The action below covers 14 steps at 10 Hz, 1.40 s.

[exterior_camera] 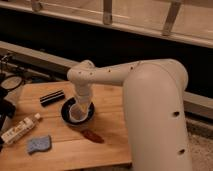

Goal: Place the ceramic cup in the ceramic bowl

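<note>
Wooden table [110, 127] under dark ledge, jaws [80, 111] over ceramic bowl [67, 116].

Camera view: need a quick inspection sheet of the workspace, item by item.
Surface: light wooden tabletop.
Job's things: small pale whitish-pink ceramic cup sits inside the round dark glossy ceramic bowl, left of centre.
Clutter: flat black rectangular bar behind the bowl; white bottle with printed label lying at the left edge; blue sponge at front left; small reddish-brown oblong object in front of the bowl.
Gripper: gripper directly over the bowl, down at the cup.
Cables: dark ones at far left, beyond the table.
Surroundings: dark counter items at far left; railing with metal posts behind.
</note>
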{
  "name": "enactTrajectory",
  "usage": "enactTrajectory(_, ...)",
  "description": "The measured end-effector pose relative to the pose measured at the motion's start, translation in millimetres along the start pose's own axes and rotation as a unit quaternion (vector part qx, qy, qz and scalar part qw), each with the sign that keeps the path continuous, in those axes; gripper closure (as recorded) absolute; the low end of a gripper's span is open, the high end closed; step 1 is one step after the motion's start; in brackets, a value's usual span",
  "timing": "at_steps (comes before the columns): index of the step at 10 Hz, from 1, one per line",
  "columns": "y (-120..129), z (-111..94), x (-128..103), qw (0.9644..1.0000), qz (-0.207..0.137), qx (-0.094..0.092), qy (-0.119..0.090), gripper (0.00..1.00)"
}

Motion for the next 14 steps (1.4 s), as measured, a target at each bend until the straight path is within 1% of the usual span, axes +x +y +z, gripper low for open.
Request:
enactTrajectory(1, 0.7, 0.3, -1.1, 1.0, -0.003, 0.0, 0.001, 0.26)
enactTrajectory(2, 1.5, 0.2, -2.1, 1.0, -0.005, 0.001, 0.002, 0.21)
enactTrajectory(3, 2.5, 0.1, -2.8, 1.0, -0.007, 0.001, 0.003, 0.2)
enactTrajectory(4, 3.5, 0.2, -3.3, 1.0, -0.008, 0.001, 0.003, 0.18)
enactTrajectory(5, 5.0, 0.2, -4.5, 0.9999, -0.011, 0.002, 0.005, 0.07)
enactTrajectory(6, 5.8, 0.6, -5.0, 0.9999, -0.013, 0.002, 0.006, 0.02)
enactTrajectory(7, 6.4, 0.1, -5.5, 0.9999, -0.014, 0.003, 0.006, 0.01)
enactTrajectory(9, 7.8, -3.1, -5.7, 0.9998, -0.018, 0.006, 0.006, 0.01)
enactTrajectory(10, 9.0, -7.6, -5.7, 0.9998, -0.019, 0.007, 0.003, 0.01)
enactTrajectory(12, 5.6, -30.6, -7.8, 0.9997, -0.016, 0.013, -0.014, 0.01)
enactTrajectory(13, 3.4, -42.1, -11.5, 0.9995, -0.017, 0.016, -0.019, 0.01)
enactTrajectory(14, 2.1, -46.9, -13.3, 0.9994, -0.018, 0.019, -0.023, 0.01)
